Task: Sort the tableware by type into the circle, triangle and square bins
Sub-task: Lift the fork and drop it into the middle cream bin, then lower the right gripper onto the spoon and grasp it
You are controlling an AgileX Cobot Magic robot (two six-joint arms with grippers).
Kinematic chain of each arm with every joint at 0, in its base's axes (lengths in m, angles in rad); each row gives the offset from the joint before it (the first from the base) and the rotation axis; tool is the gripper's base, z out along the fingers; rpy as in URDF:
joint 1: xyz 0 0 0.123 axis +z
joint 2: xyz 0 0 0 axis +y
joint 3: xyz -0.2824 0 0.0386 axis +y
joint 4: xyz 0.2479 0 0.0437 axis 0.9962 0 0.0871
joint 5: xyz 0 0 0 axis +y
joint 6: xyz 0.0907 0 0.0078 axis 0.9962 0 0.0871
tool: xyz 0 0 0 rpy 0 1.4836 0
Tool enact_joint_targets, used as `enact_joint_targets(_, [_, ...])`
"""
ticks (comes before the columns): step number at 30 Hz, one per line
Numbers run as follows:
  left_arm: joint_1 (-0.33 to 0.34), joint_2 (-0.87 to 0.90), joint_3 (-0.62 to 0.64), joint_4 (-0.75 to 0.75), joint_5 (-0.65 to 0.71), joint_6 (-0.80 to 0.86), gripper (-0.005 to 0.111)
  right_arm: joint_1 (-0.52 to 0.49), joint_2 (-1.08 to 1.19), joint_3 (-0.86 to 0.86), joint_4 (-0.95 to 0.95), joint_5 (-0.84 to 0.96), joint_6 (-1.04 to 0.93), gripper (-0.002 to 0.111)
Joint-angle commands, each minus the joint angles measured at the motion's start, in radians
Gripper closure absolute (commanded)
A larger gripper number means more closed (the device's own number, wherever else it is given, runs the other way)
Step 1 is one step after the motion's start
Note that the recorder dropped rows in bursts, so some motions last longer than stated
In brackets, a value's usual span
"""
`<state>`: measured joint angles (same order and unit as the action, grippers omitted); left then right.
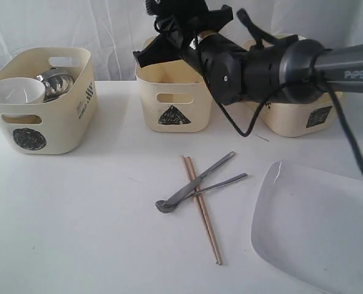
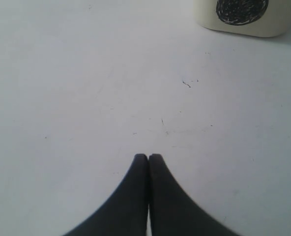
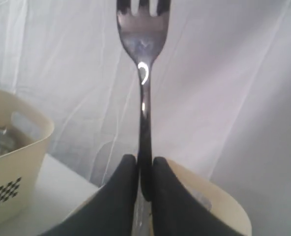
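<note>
Fork point(image 3: 143, 73) is up in your right tool point(image 3: 144, 172) — pinched narrow on the handle, tines pointing up — and it hangs over the triangle bin point(image 1: 187, 92), not dropped yet. I'd call this roughly halfway, maybe a bit past.

Circle bin point(image 1: 53, 131) already has the white bowl point(image 1: 13, 92) and at least one steel piece point(image 1: 59, 82) behind it. Bowl or mug, can't say from here. You can't really see into the triangle bin because the arm covers it. The square bin point(image 1: 304, 125) is mostly behind the arm too, so no idea about either.

Left on the surface point(image 1: 77, 214):
- chopsticks point(image 1: 203, 211)
- a spoon point(image 1: 187, 190) lying across them
- one more metal piece point(image 1: 227, 182) beside it (knife or fork, too small to tell)
- the plate point(image 1: 316, 226) off by the right edge, well apart from the bins

My guess is the long stuff goes in with the fork and the plate goes in the square bin.

Your left tool point(image 2: 148, 157) is closed with nothing in it, held well above bare surface, short of the circle bin.
</note>
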<state>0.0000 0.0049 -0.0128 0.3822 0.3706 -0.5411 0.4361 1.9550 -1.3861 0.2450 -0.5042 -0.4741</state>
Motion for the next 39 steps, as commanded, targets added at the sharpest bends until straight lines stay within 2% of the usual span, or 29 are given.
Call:
enact_joint_targets(1, [-0.001, -0.005, 0.013, -0.008, 0.018, -0.001, 0.106, -0.041, 0.109, -0.058, -0.006, -0.146, 0.026, 0.108])
enact_joint_targets(3, [-0.001, -0.005, 0.013, -0.008, 0.018, -0.001, 0.106, -0.063, 0.192, -0.137, -0.018, -0.137, 0.057, 0.108])
enact_joint_targets(5, [-0.001, -0.005, 0.013, -0.008, 0.018, -0.001, 0.106, -0.083, 0.254, -0.228, -0.018, -0.050, 0.124, 0.101])
enact_joint_targets(6, [-0.001, -0.005, 0.013, -0.008, 0.018, -0.001, 0.106, -0.089, 0.278, -0.271, -0.018, 0.018, 0.147, 0.092])
enact_joint_targets(8, [-0.001, -0.005, 0.013, -0.008, 0.018, -0.001, 0.106, -0.098, 0.284, -0.296, -0.018, 0.052, 0.147, 0.081])
enact_joint_targets(10, [-0.001, -0.005, 0.013, -0.008, 0.018, -0.001, 0.106, -0.098, 0.270, -0.299, -0.010, 0.063, 0.145, 0.079])
enact_joint_targets(11, [-0.001, -0.005, 0.013, -0.008, 0.018, -0.001, 0.106, -0.098, 0.258, -0.299, -0.010, 0.090, 0.145, 0.079])
enact_joint_targets(14, [-0.001, -0.005, 0.013, -0.008, 0.018, -0.001, 0.106, -0.100, 0.191, -0.299, -0.010, 0.352, 0.138, 0.080])
enact_joint_targets(17, [-0.001, -0.005, 0.013, -0.008, 0.018, -0.001, 0.106, -0.099, 0.072, -0.299, -0.028, 0.840, 0.138, 0.088])
enact_joint_targets(18, [-0.001, -0.005, 0.013, -0.008, 0.018, -0.001, 0.106, -0.099, 0.033, -0.299, -0.052, 0.966, 0.134, 0.096])
enact_joint_targets(20, [-0.001, -0.005, 0.013, -0.008, 0.018, -0.001, 0.106, -0.094, -0.005, -0.299, -0.060, 1.038, 0.067, 0.107])
enact_joint_targets(23, [-0.001, -0.005, 0.013, -0.008, 0.018, -0.001, 0.106, -0.081, -0.064, -0.299, -0.053, 1.152, -0.125, 0.108])
enact_joint_targets(29, [-0.001, -0.005, 0.013, -0.008, 0.018, -0.001, 0.106, -0.068, -0.067, -0.284, -0.061, 1.588, -0.406, 0.108])
enact_joint_targets(34, [-0.001, -0.005, 0.013, -0.008, 0.018, -0.001, 0.106, -0.068, -0.007, -0.199, -0.075, 1.690, -0.538, 0.106])
enact_joint_targets(39, [-0.001, -0.005, 0.013, -0.008, 0.018, -0.001, 0.106, -0.048, 0.035, -0.146, -0.059, 1.669, -0.626, 0.081])
